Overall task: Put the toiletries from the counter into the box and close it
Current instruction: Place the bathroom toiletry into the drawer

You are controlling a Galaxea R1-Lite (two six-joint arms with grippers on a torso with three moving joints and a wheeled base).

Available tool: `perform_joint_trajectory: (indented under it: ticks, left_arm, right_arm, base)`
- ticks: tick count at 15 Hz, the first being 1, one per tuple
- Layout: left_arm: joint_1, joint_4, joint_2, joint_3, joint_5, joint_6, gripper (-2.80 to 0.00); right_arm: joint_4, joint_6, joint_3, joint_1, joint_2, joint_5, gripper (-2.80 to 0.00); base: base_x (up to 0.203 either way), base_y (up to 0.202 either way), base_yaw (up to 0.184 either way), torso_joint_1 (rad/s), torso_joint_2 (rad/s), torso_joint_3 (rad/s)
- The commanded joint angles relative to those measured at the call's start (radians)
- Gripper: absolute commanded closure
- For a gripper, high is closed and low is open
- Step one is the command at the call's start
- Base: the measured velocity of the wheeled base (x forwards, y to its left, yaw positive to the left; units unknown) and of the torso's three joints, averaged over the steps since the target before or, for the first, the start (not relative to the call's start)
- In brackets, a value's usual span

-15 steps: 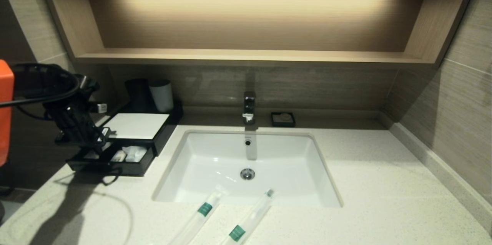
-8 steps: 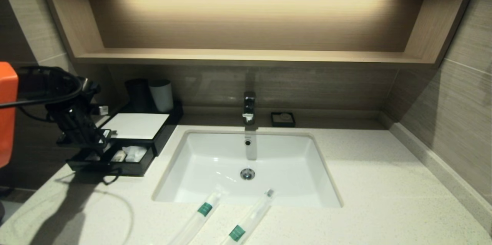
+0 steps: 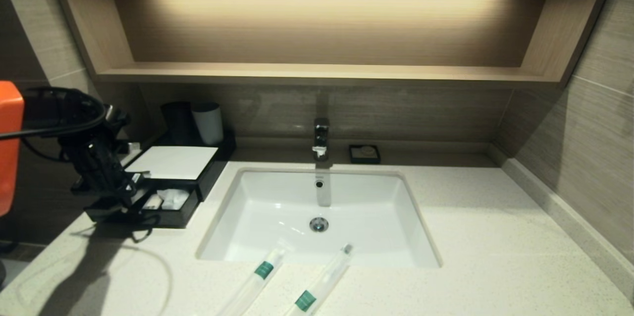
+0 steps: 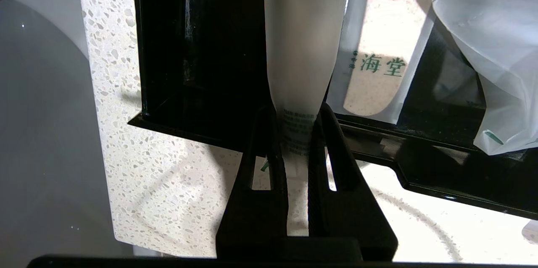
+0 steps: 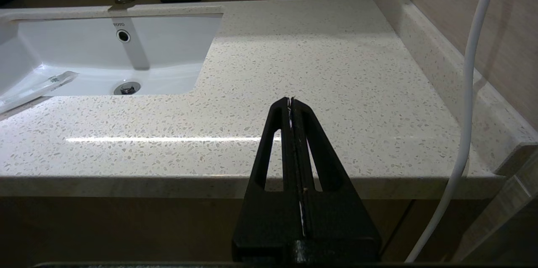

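My left gripper (image 3: 128, 191) hangs over the left end of the box's pulled-out drawer (image 3: 166, 218), shut on a toiletry in a pale plastic sleeve (image 4: 303, 45). In the left wrist view the left gripper (image 4: 296, 131) pinches the sleeve's end, and the rest of the sleeve reaches into the drawer (image 4: 189, 58). The black box (image 3: 174, 162) with its white top stands at the counter's (image 3: 495, 237) back left. Two more toiletries with green bands (image 3: 258, 274) (image 3: 317, 287) lie at the sink's front edge. My right gripper (image 5: 291, 102) is shut and holds nothing, off the counter's front right edge.
The white sink (image 3: 277, 197) sits mid-counter with a faucet (image 3: 321, 137) behind it and a small black soap dish (image 3: 364, 153) beside that. Two cups (image 3: 208, 123) stand behind the box. White packets (image 4: 378, 66) lie in the drawer. A white cable (image 5: 470, 91) hangs at the right.
My left gripper has shifted slightly lower over the drawer, still holding the sleeve. Nothing else has moved.
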Motion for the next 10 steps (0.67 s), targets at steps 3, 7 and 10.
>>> perform_joint_trajectory:
  ticks: [3, 7, 10]
  left_arm:
    - [0.003, 0.003, 0.007, -0.001, 0.001, 0.001, 0.00]
    - [0.011, 0.003, 0.006, -0.006, 0.003, 0.002, 0.00]
    - [0.014, 0.006, -0.001, -0.001, 0.003, 0.012, 0.00]
  right_arm:
    - [0.000, 0.000, 0.000, 0.000, 0.001, 0.000, 0.00]
    - [0.000, 0.000, 0.000, 0.000, 0.001, 0.000, 0.00]
    - [0.000, 0.000, 0.000, 0.000, 0.001, 0.000, 0.00]
  base:
    - [0.000, 0.000, 0.000, 0.000, 0.00, 0.000]
    - [0.000, 0.000, 0.000, 0.000, 0.00, 0.000]
    - [0.000, 0.000, 0.000, 0.000, 0.00, 0.000]
